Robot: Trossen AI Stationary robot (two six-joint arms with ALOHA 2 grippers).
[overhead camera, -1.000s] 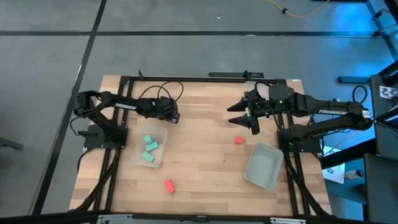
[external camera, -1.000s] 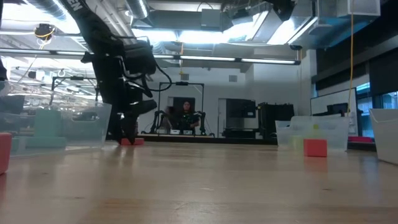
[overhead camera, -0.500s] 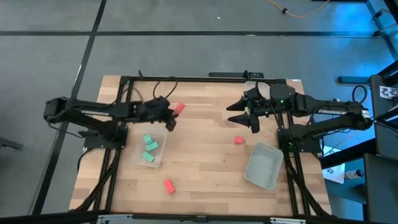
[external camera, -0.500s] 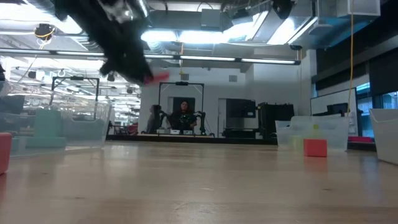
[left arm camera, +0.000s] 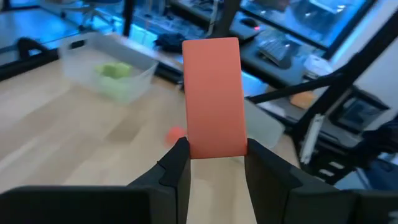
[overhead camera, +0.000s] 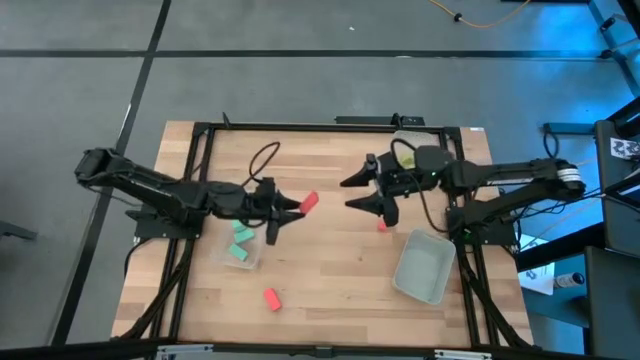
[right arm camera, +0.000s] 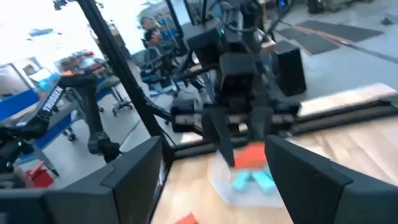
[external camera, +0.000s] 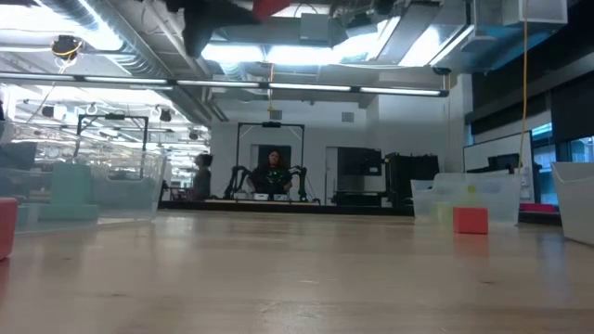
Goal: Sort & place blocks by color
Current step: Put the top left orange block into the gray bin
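Red-pink rectangular block point(left arm camera: 213, 98) stands clamped at its lower end between the left tool's point(overhead camera: 288, 207) fingers, lifted above mid-surface. Facing it, the right tool point(overhead camera: 366, 190) hangs spread and holding nothing, another small red-pink block point(overhead camera: 383, 226) lying on the wooden surface point(overhead camera: 330, 270) just beside it.

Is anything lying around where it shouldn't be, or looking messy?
Two red blocks lie loose on the table, one near the front, one beside the right claw. The left claw holds a third.
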